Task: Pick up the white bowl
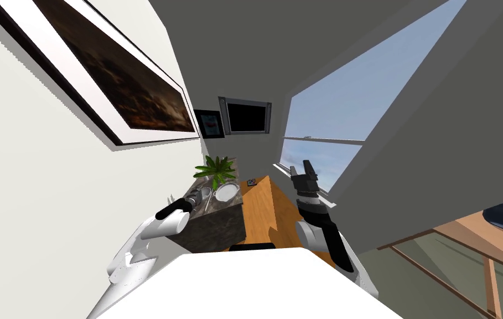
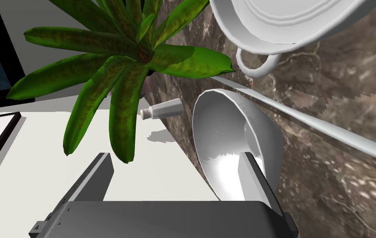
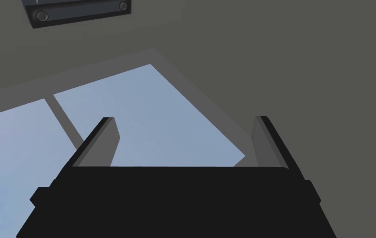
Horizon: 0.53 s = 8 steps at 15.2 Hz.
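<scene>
Head view: the left arm reaches over a dark marbled counter (image 1: 219, 224) that stands against a white wall (image 1: 51, 183), and its hand is low above the things at the counter's wall side.
Working hand: the left gripper (image 2: 174, 155) is spread wide, the blades about a third of the wrist picture apart, with nothing clamped between them.
Outer finger: one of its fingers (image 2: 96, 175) hangs outside the bowl, on the wall's side, under the plant's lowest leaves.
By the wall: a green plant (image 2: 133, 70) with long, pointed leaves stands at the counter's edge next to the wall.
Between plant and bowl: a small pale tube (image 2: 164, 110) stands on the counter, its cap end up.
Task's thing: the white bowl (image 2: 228, 136) sits on the counter near the wall-side edge, mouth facing away from the counter top, right at the hand.
Inner finger: the other blade lies across the bowl's hollow; I cannot tell whether it touches the inside.
Past the bowl: a long pale utensil (image 2: 327, 128) lies flat on the counter, just beside the bowl's far side.
Beyond that: a shallow white pan (image 2: 290, 24) rests on the counter, its loop handle turned towards the bowl.
Other arm: the right gripper (image 3: 185, 119) is held up on the robot's right, well apart from the counter, fingers parted and empty.
</scene>
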Available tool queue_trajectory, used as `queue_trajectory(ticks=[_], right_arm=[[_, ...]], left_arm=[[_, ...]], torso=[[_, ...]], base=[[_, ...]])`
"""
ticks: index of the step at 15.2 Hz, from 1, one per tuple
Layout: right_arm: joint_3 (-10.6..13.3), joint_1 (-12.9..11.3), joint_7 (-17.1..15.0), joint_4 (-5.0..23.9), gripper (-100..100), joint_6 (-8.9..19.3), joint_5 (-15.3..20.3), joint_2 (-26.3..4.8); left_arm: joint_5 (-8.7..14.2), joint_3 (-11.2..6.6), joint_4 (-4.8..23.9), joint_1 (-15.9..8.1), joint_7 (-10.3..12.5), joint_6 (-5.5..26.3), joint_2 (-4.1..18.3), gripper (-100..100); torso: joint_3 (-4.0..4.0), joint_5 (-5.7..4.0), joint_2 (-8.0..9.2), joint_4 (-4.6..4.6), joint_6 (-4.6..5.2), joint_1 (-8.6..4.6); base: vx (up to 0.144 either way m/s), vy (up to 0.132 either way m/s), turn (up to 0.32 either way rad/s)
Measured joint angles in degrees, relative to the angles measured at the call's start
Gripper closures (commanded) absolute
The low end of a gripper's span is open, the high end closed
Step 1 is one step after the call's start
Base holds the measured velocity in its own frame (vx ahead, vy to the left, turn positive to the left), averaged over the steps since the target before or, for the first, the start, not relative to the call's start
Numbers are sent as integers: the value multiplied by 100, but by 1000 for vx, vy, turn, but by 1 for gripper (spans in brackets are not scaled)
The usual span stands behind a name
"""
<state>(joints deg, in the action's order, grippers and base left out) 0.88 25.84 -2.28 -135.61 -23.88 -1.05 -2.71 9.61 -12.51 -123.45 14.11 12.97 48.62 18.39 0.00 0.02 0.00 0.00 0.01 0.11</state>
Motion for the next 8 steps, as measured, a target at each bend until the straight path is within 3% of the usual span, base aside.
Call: queue_trajectory(ticks=[8], right_arm=[[0, 0, 0, 0, 0, 0, 0, 0]], left_arm=[[75, -161, 126, -195, 215, 933, 4, -100]], torso=[[-1, 0, -1, 0, -2, 0]], base=[[-5, 19, -52]])
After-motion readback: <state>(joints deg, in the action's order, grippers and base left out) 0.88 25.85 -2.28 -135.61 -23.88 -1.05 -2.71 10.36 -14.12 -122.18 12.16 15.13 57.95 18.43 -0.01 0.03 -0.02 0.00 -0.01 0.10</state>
